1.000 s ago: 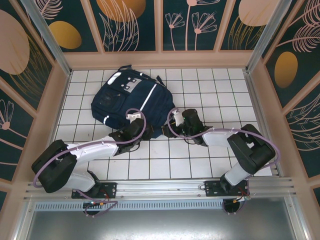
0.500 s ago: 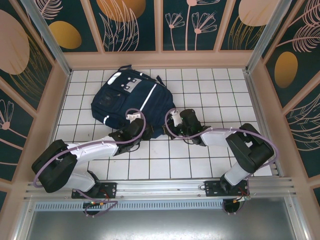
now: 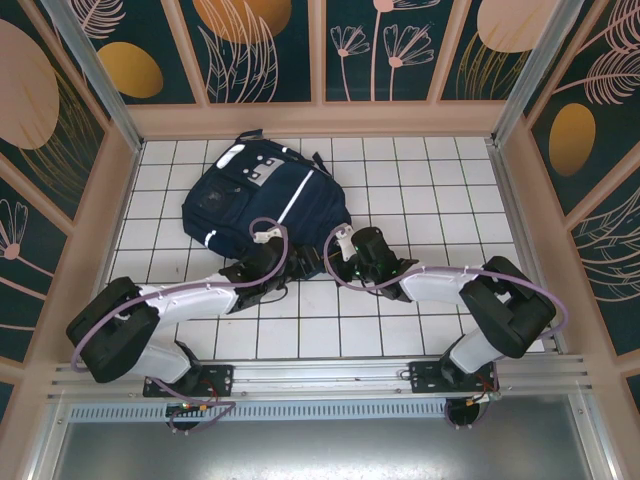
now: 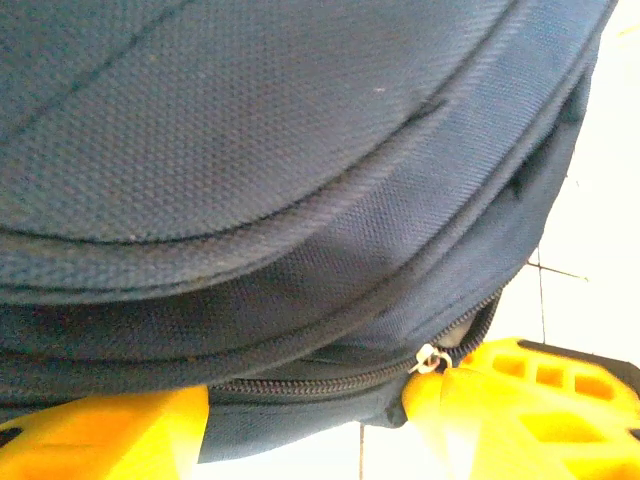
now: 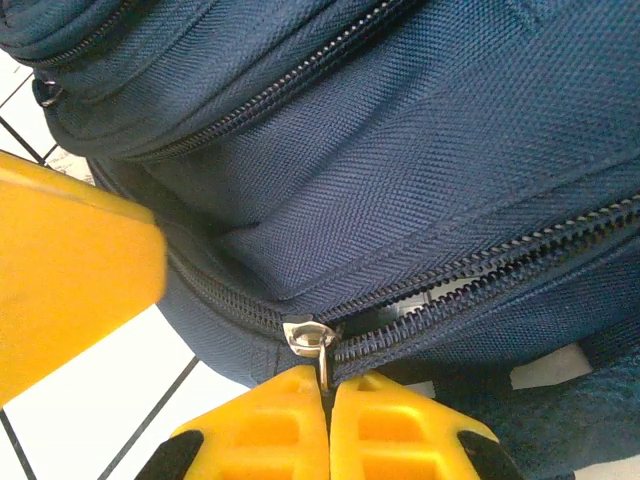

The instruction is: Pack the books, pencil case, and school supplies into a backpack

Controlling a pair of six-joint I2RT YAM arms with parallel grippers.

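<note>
The backpack (image 3: pixel 262 195) lies flat on the tiled worktop (image 3: pixel 430 180), towards its far-left corner, with its near end reaching the middle, where both arms meet it.

Your right gripper (image 5: pixel 328 392) is clenched on the small metal zipper pull (image 5: pixel 322 362), jaws pressed together just under the slider. Your left gripper (image 4: pixel 305 425) is released. Its 2 yellow fingers (image 4: pixel 110 435) stand apart on either side of the bag's lower seam, beside the same zipper pull (image 4: pixel 432 357).

Expect the woven fabric to be soft and floppy. It will probably bunch and slide over the smooth tiles rather than resist a pull. The tab is thin and slick, so hold it deep and pull along the zipper line. Brace with the left claw on the thick seam close to the track, not on loose cloth.
</note>
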